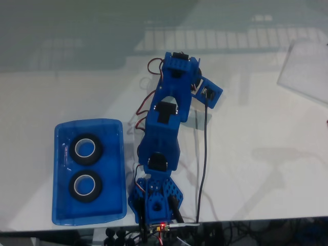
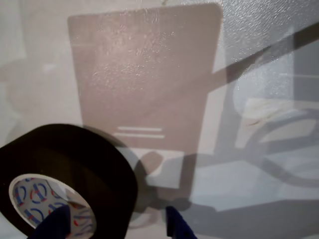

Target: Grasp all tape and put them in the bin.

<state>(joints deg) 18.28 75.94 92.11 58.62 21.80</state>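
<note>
In the wrist view, two blue fingertips [image 2: 177, 226] rise from the bottom edge, and the jaws [image 2: 117, 224] stand spread with a clear gap between them. One black tape roll [image 2: 75, 164] sits at lower left, tilted toward the camera, its whitish core printed with small blue and red marks. The left fingertip overlaps that core, so it appears to reach into the hole; whether it presses on the roll cannot be told. Past the roll lies the pale tabletop [image 2: 45, 59], crossed by a broad rectangular shadow and narrower shadow bars at right.

In the fixed view, the blue arm [image 1: 165, 138] stands at the near edge of the white tabletop and stretches away from the camera, with red and black wires alongside it. To its left, just beside the base, sits the translucent blue bin [image 1: 61, 205]. Two tape rolls lie flat inside (one [image 1: 85, 185] nearer, one [image 1: 85, 148] farther), close together. A clear sheet [image 1: 307, 72] rests at far right.
</note>
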